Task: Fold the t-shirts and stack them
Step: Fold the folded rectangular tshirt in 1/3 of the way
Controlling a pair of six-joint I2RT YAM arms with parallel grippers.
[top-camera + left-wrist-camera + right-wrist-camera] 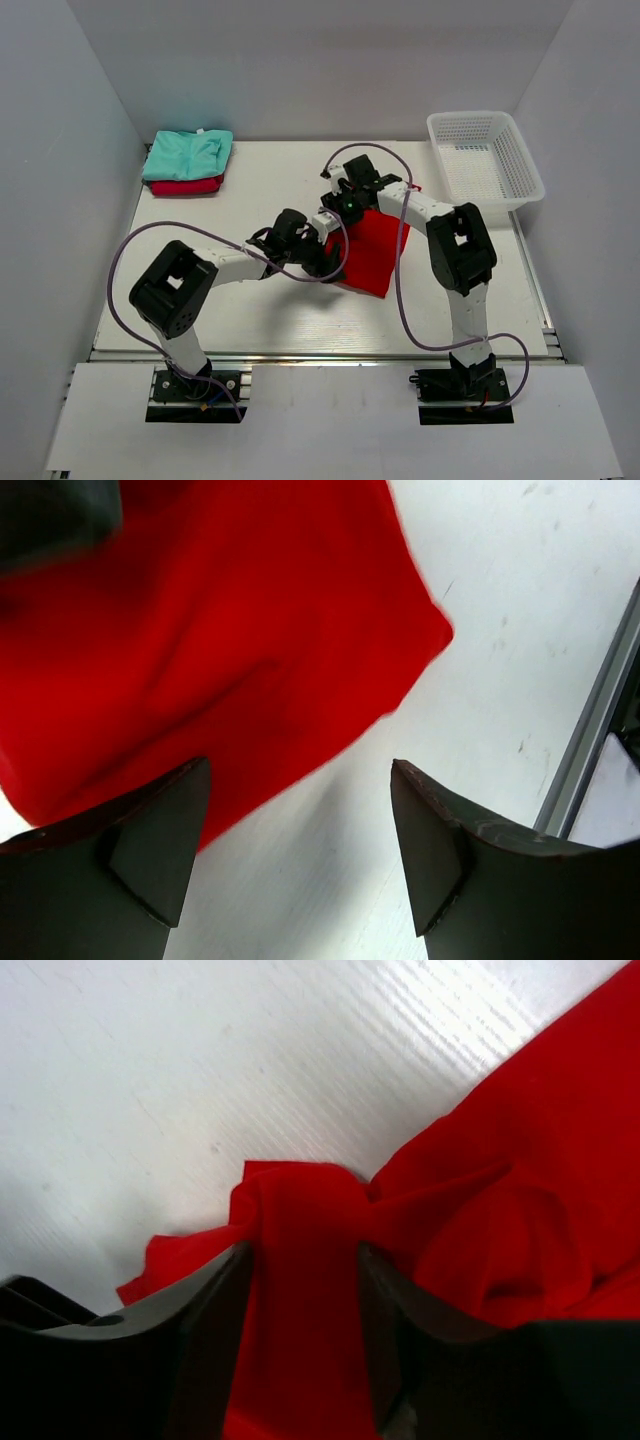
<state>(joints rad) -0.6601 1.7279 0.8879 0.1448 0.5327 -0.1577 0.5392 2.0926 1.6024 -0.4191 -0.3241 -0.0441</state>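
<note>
Folding of the red t-shirt [372,258], laid at the centre of the table [260,310], is in hand. Its bunched 10 o'clock edge is between the right gripper's closing fingers; the left gripper [300,770] is held wide, empty, at 9 o'clock. A matching pinch there is likely needed next.

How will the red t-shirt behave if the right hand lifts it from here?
Probably floppy: the red t-shirt bunches into folds inside the right hand. Likely light: it lies thin and rumpled on the table, so the unheld part should sag and trail.
</note>
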